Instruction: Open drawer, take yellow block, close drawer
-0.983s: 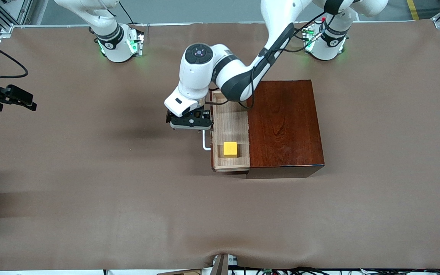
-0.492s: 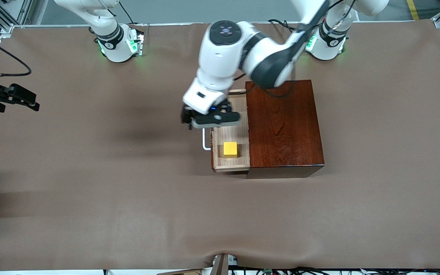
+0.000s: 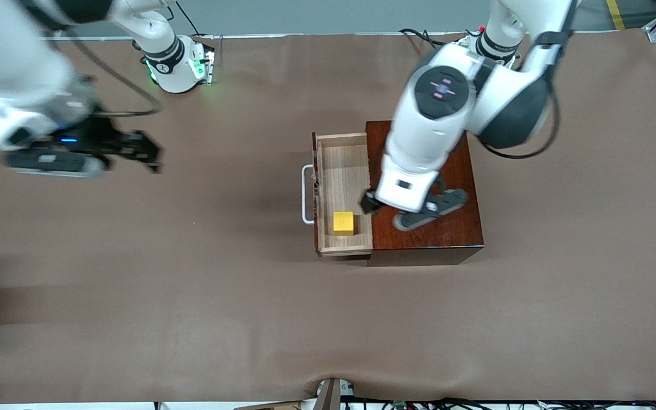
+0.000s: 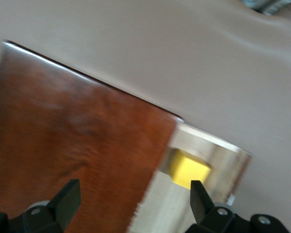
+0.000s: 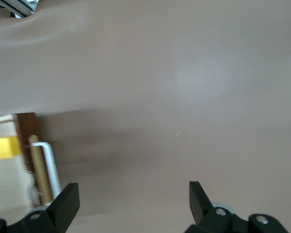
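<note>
The drawer (image 3: pixel 342 168) stands pulled out of the dark wooden box (image 3: pixel 456 230) toward the right arm's end, its white handle (image 3: pixel 306 193) free. The yellow block (image 3: pixel 343 222) lies in the drawer's corner nearest the front camera. My left gripper (image 3: pixel 430 209) hangs open and empty over the box top beside the drawer. In the left wrist view its gripper (image 4: pixel 134 204) is over the box's edge, with the yellow block (image 4: pixel 186 167) close by. My right gripper (image 3: pixel 49 164) hovers open over bare table at the right arm's end. The right wrist view shows that gripper (image 5: pixel 133 204), the handle (image 5: pixel 48 165) and the block (image 5: pixel 5 148).
Brown paper (image 3: pixel 191 296) covers the whole table. The two arm bases (image 3: pixel 177 62) stand along the table's edge farthest from the front camera. A small mount (image 3: pixel 331 393) sits at the edge nearest that camera.
The left gripper left the handle, rose and swung across the open drawer to over the box top. The right arm came in from the table's end toward the drawer. Drawer and block stayed put.
</note>
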You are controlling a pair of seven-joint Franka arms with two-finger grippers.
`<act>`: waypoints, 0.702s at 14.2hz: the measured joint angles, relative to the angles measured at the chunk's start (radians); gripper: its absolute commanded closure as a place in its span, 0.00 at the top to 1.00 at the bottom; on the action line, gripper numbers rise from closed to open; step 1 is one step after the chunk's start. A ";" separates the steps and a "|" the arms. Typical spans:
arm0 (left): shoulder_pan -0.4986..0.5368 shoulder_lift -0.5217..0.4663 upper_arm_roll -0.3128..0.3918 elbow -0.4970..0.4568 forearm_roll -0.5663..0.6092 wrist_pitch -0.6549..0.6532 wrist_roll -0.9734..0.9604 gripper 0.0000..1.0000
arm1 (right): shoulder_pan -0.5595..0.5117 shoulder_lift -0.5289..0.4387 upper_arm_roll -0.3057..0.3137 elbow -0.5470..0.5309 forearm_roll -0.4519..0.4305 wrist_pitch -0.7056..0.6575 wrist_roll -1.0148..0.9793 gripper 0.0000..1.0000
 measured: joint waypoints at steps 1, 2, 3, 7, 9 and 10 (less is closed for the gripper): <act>0.027 -0.017 0.000 -0.021 0.000 -0.005 0.001 1.00 | 0.045 0.022 0.000 0.001 -0.001 0.008 0.130 1.00; 0.054 -0.038 0.001 -0.045 0.000 -0.008 0.003 1.00 | 0.079 0.042 -0.001 0.004 -0.001 0.014 0.264 1.00; 0.080 -0.064 0.001 -0.074 0.000 -0.010 0.009 1.00 | 0.105 0.060 -0.001 0.007 -0.001 0.015 0.398 1.00; 0.170 -0.178 0.000 -0.192 0.001 -0.016 0.130 1.00 | 0.179 0.139 -0.002 0.012 -0.001 0.077 0.908 1.00; 0.201 -0.224 0.000 -0.243 0.001 -0.016 0.197 1.00 | 0.198 0.177 -0.002 0.018 -0.001 0.129 1.097 1.00; 0.213 -0.245 0.000 -0.266 0.001 -0.016 0.228 1.00 | 0.205 0.194 -0.002 0.024 -0.001 0.153 1.176 1.00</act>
